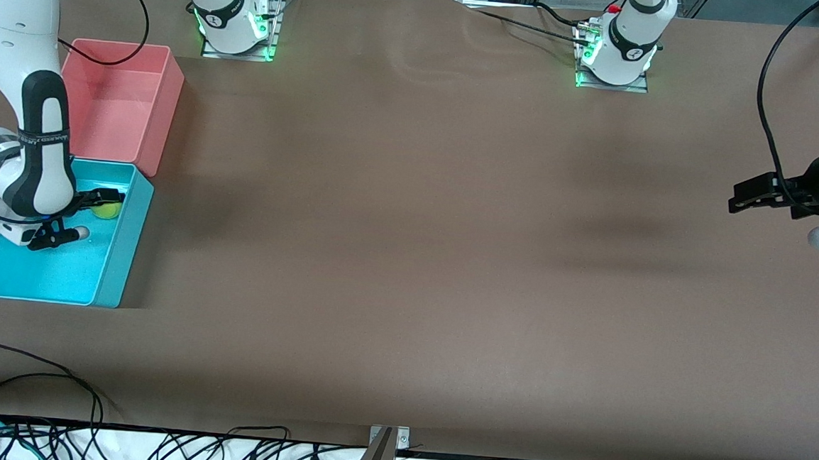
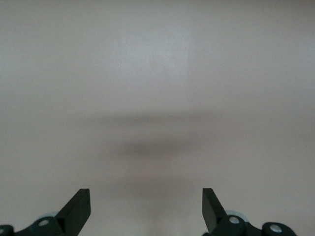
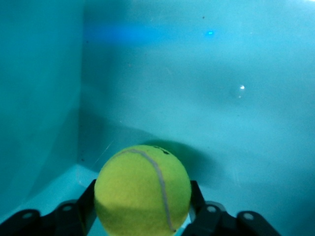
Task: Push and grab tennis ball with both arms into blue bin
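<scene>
The yellow-green tennis ball (image 1: 106, 209) is inside the blue bin (image 1: 126, 245), near the bin's end closest to the pink bin. My right gripper (image 1: 103, 202) reaches down into the bin and is opening around the ball. In the right wrist view the tennis ball (image 3: 142, 189) fills the gap of the right gripper (image 3: 142, 192), a black finger against each side, with the bin's blue wall (image 3: 197, 73) around it. My left gripper (image 1: 734, 198) waits open over bare table at the left arm's end. In its own view the left gripper (image 2: 146, 199) has nothing between its fingers.
A pink bin (image 1: 167, 105) of like size stands beside the blue bin, farther from the front camera. Both bins sit at the right arm's end of the brown table (image 1: 408, 258). Loose black cables (image 1: 52, 379) lie along the table's front edge.
</scene>
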`<state>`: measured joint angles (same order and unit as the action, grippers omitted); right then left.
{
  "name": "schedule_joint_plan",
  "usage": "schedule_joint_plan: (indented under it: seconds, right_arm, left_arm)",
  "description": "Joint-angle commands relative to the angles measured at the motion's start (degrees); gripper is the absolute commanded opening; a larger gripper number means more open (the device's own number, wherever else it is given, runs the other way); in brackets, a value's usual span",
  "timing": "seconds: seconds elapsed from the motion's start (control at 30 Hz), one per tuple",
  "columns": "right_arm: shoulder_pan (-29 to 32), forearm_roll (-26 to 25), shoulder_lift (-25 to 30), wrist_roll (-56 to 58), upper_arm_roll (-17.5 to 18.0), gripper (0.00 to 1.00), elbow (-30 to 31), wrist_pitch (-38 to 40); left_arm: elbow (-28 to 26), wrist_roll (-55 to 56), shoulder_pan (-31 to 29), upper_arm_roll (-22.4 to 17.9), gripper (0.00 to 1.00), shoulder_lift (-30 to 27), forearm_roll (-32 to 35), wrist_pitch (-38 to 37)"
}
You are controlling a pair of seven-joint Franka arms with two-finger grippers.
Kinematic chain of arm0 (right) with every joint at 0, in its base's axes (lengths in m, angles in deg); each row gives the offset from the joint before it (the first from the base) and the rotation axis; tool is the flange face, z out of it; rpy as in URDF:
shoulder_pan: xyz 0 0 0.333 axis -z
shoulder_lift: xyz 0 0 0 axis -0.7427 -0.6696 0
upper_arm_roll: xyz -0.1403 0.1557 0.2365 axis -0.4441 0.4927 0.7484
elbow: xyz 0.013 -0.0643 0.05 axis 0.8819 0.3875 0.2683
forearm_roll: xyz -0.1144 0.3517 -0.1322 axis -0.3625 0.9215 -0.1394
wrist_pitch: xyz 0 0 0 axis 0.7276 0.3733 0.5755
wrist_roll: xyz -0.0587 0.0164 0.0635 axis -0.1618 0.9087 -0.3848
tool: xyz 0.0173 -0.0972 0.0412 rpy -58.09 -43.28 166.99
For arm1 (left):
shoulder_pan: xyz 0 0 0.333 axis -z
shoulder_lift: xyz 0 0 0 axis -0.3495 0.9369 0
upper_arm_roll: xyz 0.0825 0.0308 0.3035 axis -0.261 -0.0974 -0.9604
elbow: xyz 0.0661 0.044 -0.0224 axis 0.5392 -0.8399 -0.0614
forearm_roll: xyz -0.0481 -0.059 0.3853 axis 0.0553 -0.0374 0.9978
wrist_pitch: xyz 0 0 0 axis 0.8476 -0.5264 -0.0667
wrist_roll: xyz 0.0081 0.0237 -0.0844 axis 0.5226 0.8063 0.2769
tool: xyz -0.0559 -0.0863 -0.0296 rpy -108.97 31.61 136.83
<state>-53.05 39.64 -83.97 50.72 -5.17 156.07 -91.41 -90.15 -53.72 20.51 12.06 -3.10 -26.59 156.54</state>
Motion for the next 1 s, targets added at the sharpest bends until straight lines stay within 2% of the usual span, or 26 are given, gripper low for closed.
schedule_joint_plan:
  seconds: [0.0,0.17,0.3,0.47,0.67,0.77,0.97]
  right_arm:
    - [0.69,1.35,-0.47,1.26,0.38,1.0,-1.42,0.68]
    - [0.6,0.82,0.05,1.09,0.21,1.0,-2.91,0.77]
    - [0.34,0.56,1.19,0.82,0.03,1.0,-4.32,3.66]
    - [0.25,-1.02,2.69,0.21,-0.41,1.0,-9.84,12.35]
    - [-0.36,-1.29,2.95,0.03,-3.48,1.0,-17.15,23.08]
    - [-1.59,-1.29,3.48,-1.28,-5.33,1.0,-20.13,27.39]
    - [-6.16,-3.13,5.5,-8.74,-7.88,1.0,-24.97,34.86]
  left_arm:
    - [-7.72,-0.74,3.29,-3.2,1.0,-5.69,-1.45,1.86]
    - [-12.2,-0.74,4.69,-3.63,1.0,-8.59,-1.01,3.8]
    - [-13.26,-0.74,4.87,-3.72,1.0,-9.13,-0.83,4.15]
    - [-13.26,-0.12,4.96,-3.55,1.0,-9.04,-0.48,4.68]
    - [-12.91,-0.12,4.95,-3.72,1.0,-10.18,-0.83,4.86]
    - [-13.61,-0.21,4.87,-3.64,1.0,-11.76,-0.83,3.11]
    - [-13.53,-0.12,5.04,-3.64,1.0,-11.41,-1.09,3.36]
